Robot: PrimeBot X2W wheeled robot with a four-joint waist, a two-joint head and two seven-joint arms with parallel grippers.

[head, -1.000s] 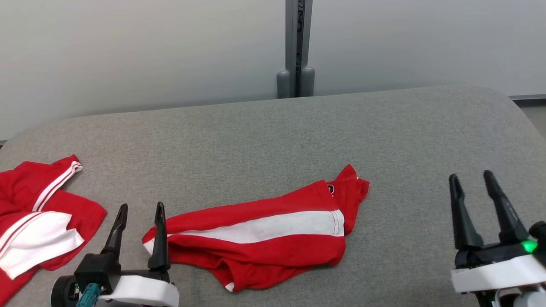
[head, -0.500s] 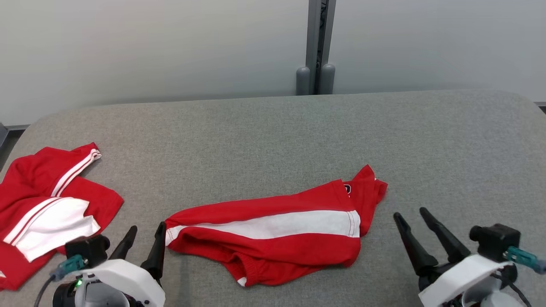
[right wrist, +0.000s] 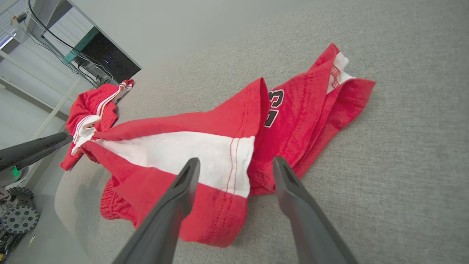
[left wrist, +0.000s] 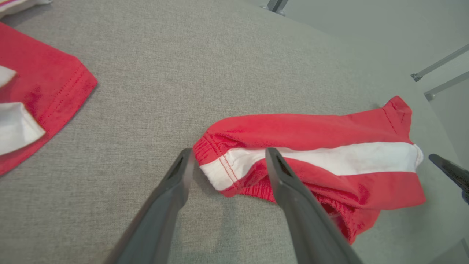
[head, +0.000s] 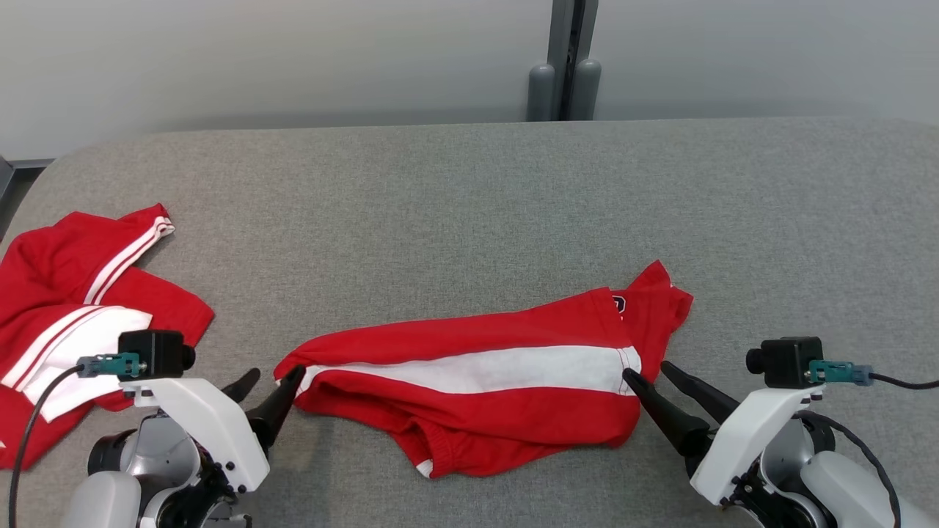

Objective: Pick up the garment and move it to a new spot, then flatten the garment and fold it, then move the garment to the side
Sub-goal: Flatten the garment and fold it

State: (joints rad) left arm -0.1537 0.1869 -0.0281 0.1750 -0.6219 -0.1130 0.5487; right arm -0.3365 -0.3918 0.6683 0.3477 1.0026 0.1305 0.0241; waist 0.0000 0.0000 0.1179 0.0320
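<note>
Head view: garment (head: 477, 370) lies on grey fabric surface (head: 469, 205), pale wall (head: 293, 59) behind.

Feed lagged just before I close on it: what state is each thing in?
garment: rumpled, not folded, lying on the table.
left tool: open, tips at the garment's left end.
right tool: open, tips at the garment's right end.
second red garment: crumpled, at the table's left edge.
</note>
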